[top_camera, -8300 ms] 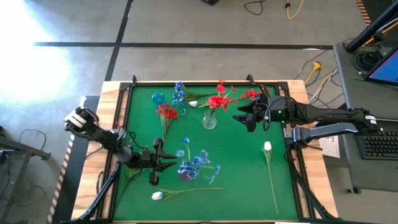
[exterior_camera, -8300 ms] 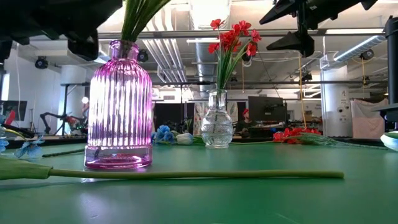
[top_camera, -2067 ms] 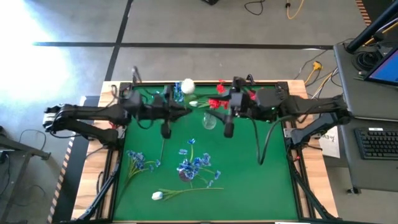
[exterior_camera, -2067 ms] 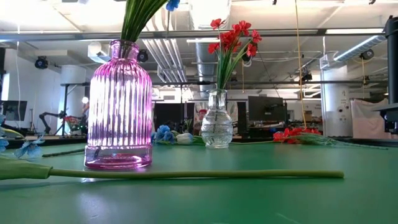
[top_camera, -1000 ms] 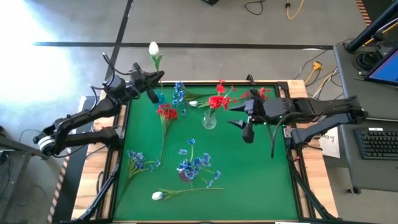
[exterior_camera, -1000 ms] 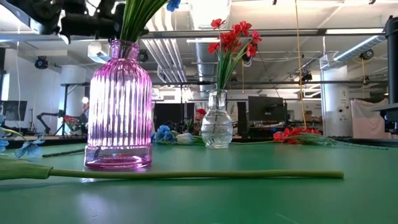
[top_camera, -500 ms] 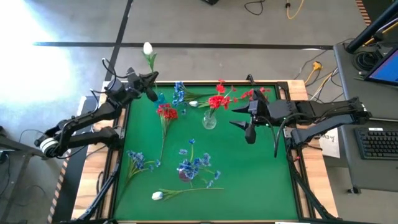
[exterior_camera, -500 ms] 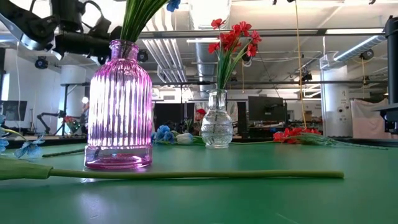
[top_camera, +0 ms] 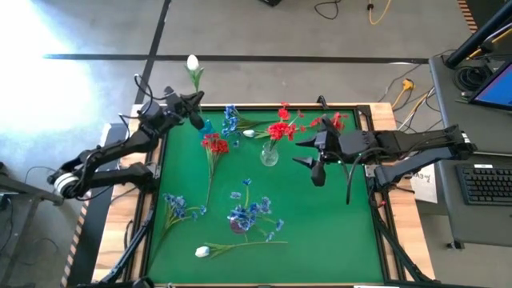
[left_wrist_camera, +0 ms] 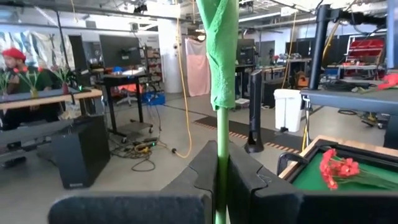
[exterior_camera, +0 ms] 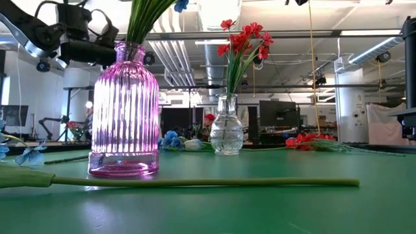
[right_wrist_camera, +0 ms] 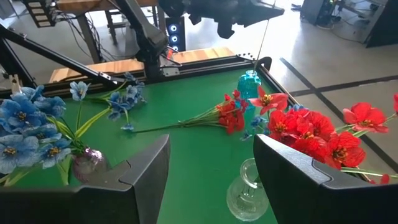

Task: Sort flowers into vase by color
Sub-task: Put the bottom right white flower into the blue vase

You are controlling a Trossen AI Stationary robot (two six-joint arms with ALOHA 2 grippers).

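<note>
My left gripper (top_camera: 195,106) is high over the table's far left corner, shut on a white tulip whose bud (top_camera: 193,62) stands above it. A small teal vase (top_camera: 205,126) stands just below it. My right gripper (top_camera: 314,162) is open and empty, right of the clear vase (top_camera: 270,154) that holds red flowers (right_wrist_camera: 311,134). The pink vase (exterior_camera: 124,110) holds blue flowers (top_camera: 250,210). Loose red (top_camera: 214,144), blue (top_camera: 178,206) and white (top_camera: 202,251) flowers lie flat on the green mat. My left gripper pinches the tulip's green stem (left_wrist_camera: 222,163) between its two fingers, below the folded leaf (left_wrist_camera: 224,56). The fingers reach in about level from the table's left side and lie across the stem. The flower is lifted clear and stands upright, bud uppermost.
More blue (top_camera: 230,118), white (top_camera: 249,133) and red (top_camera: 324,122) flowers lie along the far edge. The long stem (exterior_camera: 195,182) of a white tulip lies across the mat's near side. A raised black rim (top_camera: 376,200) borders the mat. There is bare mat at the right (top_camera: 336,232).
My left gripper, still holding the white tulip upright, has risen a little over the far left corner. My right gripper has drifted slightly toward the clear vase and stays open.
</note>
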